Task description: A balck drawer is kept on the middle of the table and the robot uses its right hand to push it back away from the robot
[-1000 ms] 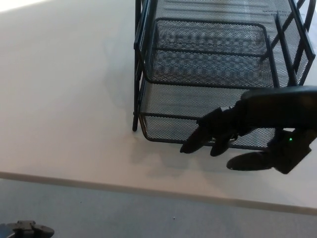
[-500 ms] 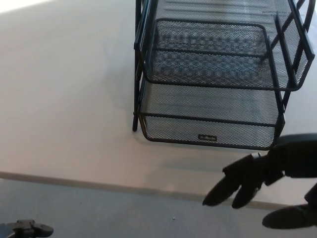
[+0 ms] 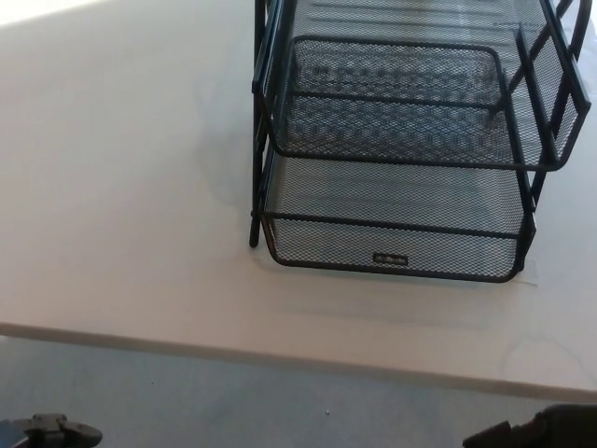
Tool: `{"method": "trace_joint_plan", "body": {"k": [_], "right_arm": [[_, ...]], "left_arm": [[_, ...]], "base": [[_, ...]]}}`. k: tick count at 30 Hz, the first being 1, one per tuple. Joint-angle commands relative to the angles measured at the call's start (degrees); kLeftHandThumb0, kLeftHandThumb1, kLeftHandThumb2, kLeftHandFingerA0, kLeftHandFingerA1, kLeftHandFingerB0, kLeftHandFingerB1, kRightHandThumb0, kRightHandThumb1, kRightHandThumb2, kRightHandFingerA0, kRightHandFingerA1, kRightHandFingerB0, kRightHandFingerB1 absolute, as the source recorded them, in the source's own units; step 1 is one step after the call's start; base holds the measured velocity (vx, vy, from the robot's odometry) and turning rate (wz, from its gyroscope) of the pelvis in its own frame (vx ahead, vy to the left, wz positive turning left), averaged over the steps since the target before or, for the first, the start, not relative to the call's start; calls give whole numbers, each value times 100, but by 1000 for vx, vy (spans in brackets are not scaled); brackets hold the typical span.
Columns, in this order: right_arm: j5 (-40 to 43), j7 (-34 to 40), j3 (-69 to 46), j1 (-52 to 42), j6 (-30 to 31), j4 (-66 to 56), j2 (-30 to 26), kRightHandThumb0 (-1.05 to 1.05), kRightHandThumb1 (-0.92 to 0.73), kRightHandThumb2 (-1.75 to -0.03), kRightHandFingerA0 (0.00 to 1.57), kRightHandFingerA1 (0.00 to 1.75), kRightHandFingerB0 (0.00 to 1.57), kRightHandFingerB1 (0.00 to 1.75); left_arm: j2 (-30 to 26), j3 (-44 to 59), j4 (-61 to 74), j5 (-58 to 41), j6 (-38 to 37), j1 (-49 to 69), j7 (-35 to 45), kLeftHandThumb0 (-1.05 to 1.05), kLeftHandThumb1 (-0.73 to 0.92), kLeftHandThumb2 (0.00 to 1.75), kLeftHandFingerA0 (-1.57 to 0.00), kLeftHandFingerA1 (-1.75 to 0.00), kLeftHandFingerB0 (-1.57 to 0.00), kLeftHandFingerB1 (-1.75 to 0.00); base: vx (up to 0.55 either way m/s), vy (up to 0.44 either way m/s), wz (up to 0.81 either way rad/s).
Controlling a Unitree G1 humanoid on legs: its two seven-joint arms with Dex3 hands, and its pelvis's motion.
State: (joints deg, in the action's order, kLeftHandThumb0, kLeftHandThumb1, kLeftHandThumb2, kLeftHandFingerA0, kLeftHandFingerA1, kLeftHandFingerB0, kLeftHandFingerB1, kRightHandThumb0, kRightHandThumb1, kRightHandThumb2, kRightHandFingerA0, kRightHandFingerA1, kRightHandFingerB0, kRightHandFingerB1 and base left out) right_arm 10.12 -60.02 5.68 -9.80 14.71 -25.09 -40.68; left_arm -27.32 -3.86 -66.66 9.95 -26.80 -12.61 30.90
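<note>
The black wire-mesh drawer rack (image 3: pixel 401 140) stands on the pale table (image 3: pixel 121 187), right of centre and reaching to the far edge of the view. Its lowest drawer (image 3: pixel 392 257) juts toward me, with a small label on its front rim. Only a dark sliver of my right hand (image 3: pixel 546 431) shows at the bottom right edge, below the table's front edge and well clear of the drawer. A small dark part, apparently my left hand (image 3: pixel 51 431), sits at the bottom left corner, low beside the table.
The table's front edge (image 3: pixel 233 350) runs across the lower part of the view, with grey floor (image 3: pixel 261 401) beneath it. The tabletop stretches broad and pale to the left of the rack.
My right hand has pulled back from the lowest drawer's front, down and toward me, until it is almost out of the picture. The rack and the left side have not moved.
</note>
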Motion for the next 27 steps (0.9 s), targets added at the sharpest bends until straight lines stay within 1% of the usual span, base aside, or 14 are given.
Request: {"method": "trace_joint_plan", "body": {"k": [1, 2, 3, 4, 5, 7, 12, 13, 18, 19, 20, 24, 25, 27], "right_arm": [[-763, 1051, 153, -904, -1211, 1284, 459, -71, -92, -68, 44, 37, 32, 33], [-803, 1112, 158, -935, -1284, 1406, 501, -71, -92, -68, 44, 37, 32, 33], [-860, 1213, 179, -937, -1328, 1570, 564, -68, -91, -68, 45, 38, 33, 34], [-936, 1340, 205, -939, -1400, 1789, 649, -68, -91, -68, 45, 38, 33, 34], [-1046, 1485, 260, -899, -1494, 2090, 732, -68, -91, -67, 46, 38, 33, 34], [-1142, 1606, 292, -857, -1637, 2341, 802, -66, -91, -67, 47, 39, 34, 34], [-1440, 2201, 389, -525, -1966, 3432, 1128, -65, -88, -67, 51, 40, 38, 35], [-1528, 2400, 402, -442, -1996, 3654, 1211, -57, -69, -107, 48, 58, 26, 47], [-2024, 3223, 566, -68, -2010, 4380, 1483, -60, -69, -106, 52, 58, 26, 46], [-2047, 3255, 578, -53, -1998, 4401, 1490, -60, -69, -106, 52, 58, 26, 46], [-2008, 3253, 585, 29, -2025, 4554, 1542, -56, -68, -105, 50, 59, 26, 47], [-1991, 3323, 613, 272, -2173, 5019, 1624, -57, -68, -105, 51, 59, 28, 48], [-1986, 3342, 615, 319, -2194, 5101, 1646, -57, -68, -105, 51, 59, 28, 47], [-1963, 3365, 613, 380, -2211, 5220, 1694, -51, -65, -105, 54, 61, 30, 50]], "left_arm": [[-136, -9, -39, 19, -111, 21, -44, -72, 67, 104, -37, -51, -22, -43], [-137, -4, -27, 9, -107, 24, -29, -72, 67, 104, -37, -51, -22, -43], [-139, 2, -13, 0, -104, 32, -20, -73, 81, 65, -45, -35, -39, -34], [-141, 9, 4, -12, -100, 41, -10, -73, 81, 65, -45, -35, -39, -34], [-140, 8, 2, -8, -115, 49, -20, -76, 76, 68, -43, -37, -37, -34], [-140, 7, -4, -5, -132, 52, -28, -73, 81, 65, -45, -35, -40, -34], [-132, -20, -18, 35, -128, 79, -90, -73, 81, 65, -45, -35, -41, -34], [-130, -14, -28, 26, -104, 72, -76, -73, 80, 65, -45, -35, -40, -34], [-136, -47, -36, 61, -94, 73, -74, -73, 81, 65, -44, -35, -39, -34], [-133, -47, -38, 56, -87, 70, -66, -73, 81, 65, -44, -35, -39, -34], [-137, -42, -31, 43, -89, 66, -32, -76, 75, 68, -43, -37, -36, -35], [-157, -75, -13, 80, -109, 69, -48, -76, 75, 68, -43, -37, -37, -35], [-157, -78, -13, 79, -103, 66, -46, -73, 82, 65, -44, -35, -39, -34], [-148, -62, -13, 55, -78, 71, -34, -72, 81, 65, -45, -36, -39, -34]], "base": [[0, 0, 0], [0, 0, 0], [0, 0, 0], [0, 0, 0], [0, 0, 0], [0, 0, 0], [0, 0, 0], [0, 0, 0], [0, 0, 0], [0, 0, 0], [0, 0, 0], [0, 0, 0], [0, 0, 0], [0, 0, 0]]}}
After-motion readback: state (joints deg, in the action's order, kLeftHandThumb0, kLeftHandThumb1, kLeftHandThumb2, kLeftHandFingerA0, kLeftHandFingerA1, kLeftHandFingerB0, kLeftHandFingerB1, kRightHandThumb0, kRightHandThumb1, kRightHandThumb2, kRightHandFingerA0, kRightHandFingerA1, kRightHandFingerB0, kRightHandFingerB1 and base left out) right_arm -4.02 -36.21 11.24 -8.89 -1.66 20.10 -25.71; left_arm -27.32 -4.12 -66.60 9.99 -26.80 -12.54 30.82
